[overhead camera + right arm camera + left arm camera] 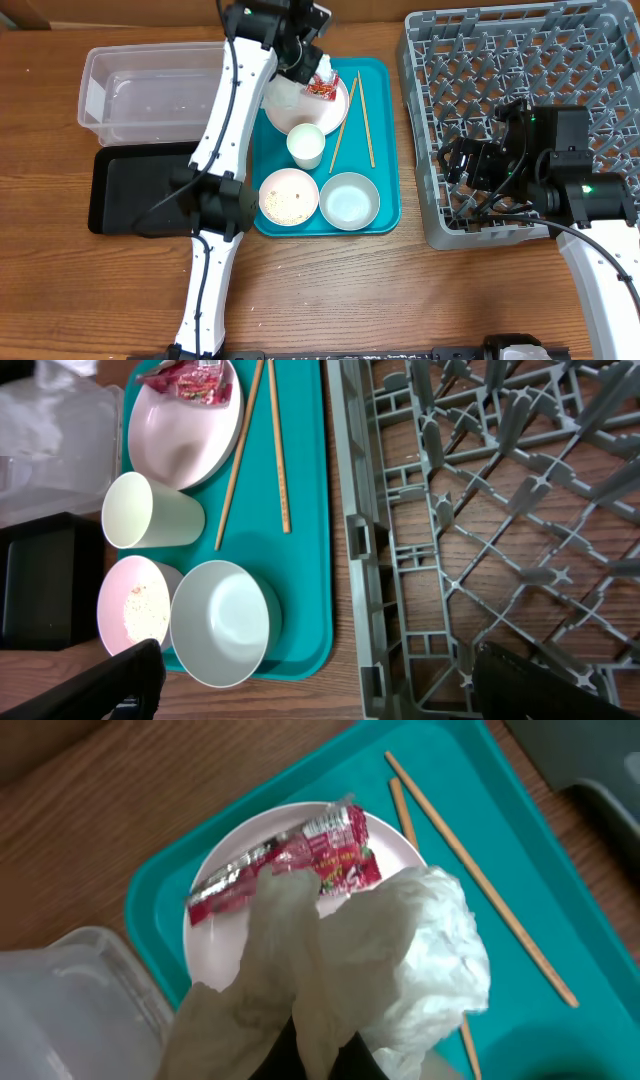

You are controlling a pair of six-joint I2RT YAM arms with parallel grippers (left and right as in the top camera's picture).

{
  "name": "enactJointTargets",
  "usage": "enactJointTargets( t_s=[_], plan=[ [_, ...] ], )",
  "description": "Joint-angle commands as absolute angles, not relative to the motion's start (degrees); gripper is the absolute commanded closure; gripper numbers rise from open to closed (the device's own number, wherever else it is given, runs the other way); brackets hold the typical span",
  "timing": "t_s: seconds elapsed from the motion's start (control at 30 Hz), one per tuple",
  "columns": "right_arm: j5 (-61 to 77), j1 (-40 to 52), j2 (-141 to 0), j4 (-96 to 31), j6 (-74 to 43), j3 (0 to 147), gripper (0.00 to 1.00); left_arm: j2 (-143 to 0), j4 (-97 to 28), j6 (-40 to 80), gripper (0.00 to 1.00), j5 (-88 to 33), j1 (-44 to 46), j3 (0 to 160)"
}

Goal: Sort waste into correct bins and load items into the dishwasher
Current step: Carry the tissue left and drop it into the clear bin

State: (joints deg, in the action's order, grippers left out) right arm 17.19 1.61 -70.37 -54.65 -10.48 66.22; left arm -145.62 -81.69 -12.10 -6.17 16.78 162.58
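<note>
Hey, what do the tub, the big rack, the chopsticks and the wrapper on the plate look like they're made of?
Tub: clear, glossy plastic; you can see straight through its walls.
Rack: grey matte moulded plastic, going by its uniform grid and pegs.
Chopsticks: probably wood or bamboo; pale tan and dull.
Wrapper: thin shiny film, possibly foil-lined plastic; crinkled, with a silvery edge.

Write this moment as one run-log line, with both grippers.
left gripper: shut on napkin, over plate | wrapper: on plate | right gripper: open, empty, over dish rack

Tub [150, 95] behind shallow bin [130, 200], tray [385, 150] btwn bins & rack [520, 50], wrapper [322, 88] on plate [333, 116].
</note>
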Motion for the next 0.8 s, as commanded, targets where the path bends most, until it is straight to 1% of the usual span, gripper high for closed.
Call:
enactJointTargets(
  t_s=[0.0, 0.13, 0.27, 0.4, 0.53, 0.57, 0.63, 0.67, 0.73, 0.77],
  plan=[
    [17.45, 1.91, -70.43, -54.37, -10.61, 67.72, 0.0, -144.38, -84.55, -10.76, 0.96, -6.0, 15.79, 168.22],
    [17.47, 1.91, -70.43, -54.37, -10.63, 67.72, 0.0, -144.38, -86.85, -8.16, 0.96, -5.98, 13.61, 171.87],
    [17.47, 1.91, -70.43, -54.43, -10.63, 67.75, 0.0, -144.4, -86.91, -3.68, 0.96, -5.28, 9.1, 172.31],
    [17.47, 1.91, -70.43, -54.72, -10.61, 67.72, 0.0, -145.01, -85.36, 0.27, 0.96, -3.95, 2.98, 170.74],
    [17.47, 1.91, -70.43, -54.59, -10.63, 67.72, 0.0, -145.56, -83.55, 0.45, 0.95, -4.08, -1.63, 167.06],
    [17.47, 1.91, -70.43, -54.57, -10.63, 67.72, 0.0, -145.77, -83.26, 0.43, 0.94, -4.08, -2.44, 166.23],
    [17.47, 1.91, -70.43, -54.52, -10.63, 67.72, 0.0, -145.97, -82.06, 0.4, 0.84, -4.08, -4.29, 163.04],
    [17.47, 1.91, -70.43, -54.52, -10.63, 67.72, 0.0, -145.97, -81.56, 0.43, 0.76, -4.08, -4.71, 161.88],
    [17.47, 1.91, -70.43, -54.52, -10.63, 67.72, 0.0, -145.97, -80.4, 0.43, 0.53, -4.08, -5.28, 159.76],
    [17.47, 1.91, -70.43, -54.52, -10.63, 67.72, 0.0, -145.97, -79.85, 0.4, 0.47, -4.05, -5.39, 159.11]
  ],
)
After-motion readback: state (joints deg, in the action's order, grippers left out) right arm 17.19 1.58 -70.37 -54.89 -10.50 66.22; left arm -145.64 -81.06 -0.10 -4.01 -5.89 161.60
